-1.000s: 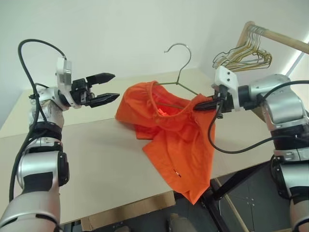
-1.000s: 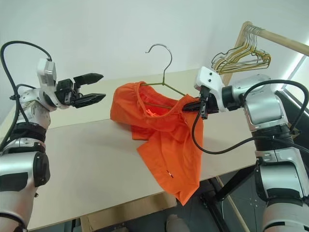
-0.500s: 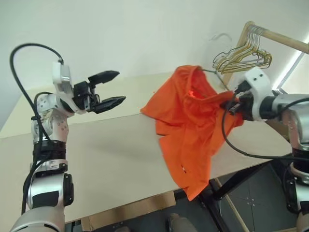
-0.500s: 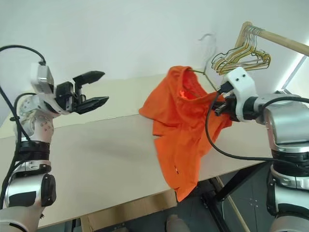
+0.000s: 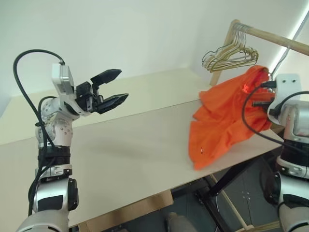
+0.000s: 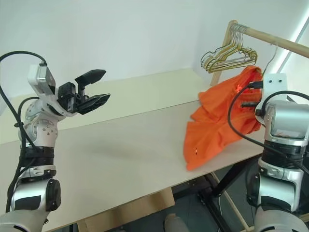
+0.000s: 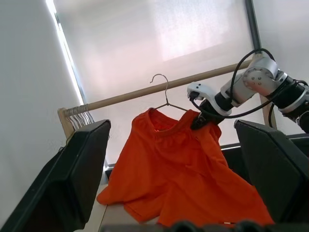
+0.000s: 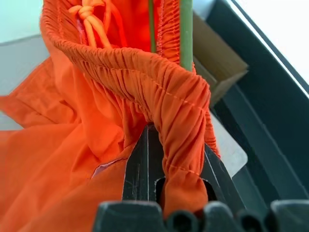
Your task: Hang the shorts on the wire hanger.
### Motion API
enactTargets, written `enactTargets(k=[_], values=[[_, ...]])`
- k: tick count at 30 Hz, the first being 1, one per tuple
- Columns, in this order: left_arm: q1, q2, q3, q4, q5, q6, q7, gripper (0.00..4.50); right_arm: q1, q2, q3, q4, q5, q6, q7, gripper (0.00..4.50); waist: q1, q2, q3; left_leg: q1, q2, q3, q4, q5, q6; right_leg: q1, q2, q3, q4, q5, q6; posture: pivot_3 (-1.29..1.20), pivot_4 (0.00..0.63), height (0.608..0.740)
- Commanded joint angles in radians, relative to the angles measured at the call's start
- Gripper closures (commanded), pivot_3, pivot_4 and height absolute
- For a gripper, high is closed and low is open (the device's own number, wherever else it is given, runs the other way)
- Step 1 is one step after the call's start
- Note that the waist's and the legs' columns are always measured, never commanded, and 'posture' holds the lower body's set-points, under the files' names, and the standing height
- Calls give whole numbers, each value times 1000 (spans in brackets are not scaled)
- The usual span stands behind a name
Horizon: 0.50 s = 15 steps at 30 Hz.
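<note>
Left gripper: raised above the near left part of the table, fingers spread wide, nothing between them; it plays no part in the hold now.
Right gripper: fingers pressed together on the gathered waistband; in the right wrist view the elastic edge is folded over the closed fingers, beside the green wire.
Shorts: lifted at the far right end of the table, the waistband up in the air, the legs hanging down; the lower hem seems to touch the table edge.
Wire hanger: its wire goes inside the waistband and its hook stands free above the shorts, close to the wooden rail; I cannot tell if the hook is already on it.
Bunch of hangers: on the same rail, further along.
Progress: the shorts appear to be on the hanger, so the main step looks done. Left, in my judgement: put the hook on the rail and release.
</note>
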Motion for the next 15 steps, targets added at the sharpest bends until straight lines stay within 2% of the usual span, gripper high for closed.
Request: enactTargets(k=[1,7,15], values=[[6,-2,15,-43,-9,-8,30,38,-105,9,-41,140,-38,-174,-143,4500,-11,0,0,1,0,0,0,0,0,1,0,0,0,0,0,-214,0,740],[46,-42,23,-95,-2,-37,114,38,-277,32,-130,498,-7,-413,-340,4500,-23,0,0,1,0,0,-1,0,0,1,0,1,-1,0,0,-185,0,740],[108,-54,20,-175,-13,-40,162,38,-447,-57,-178,879,69,-639,-442,4500,-18,3,2,3,-1,3,-5,0,0,1,0,4,-3,0,0,-156,0,740]])
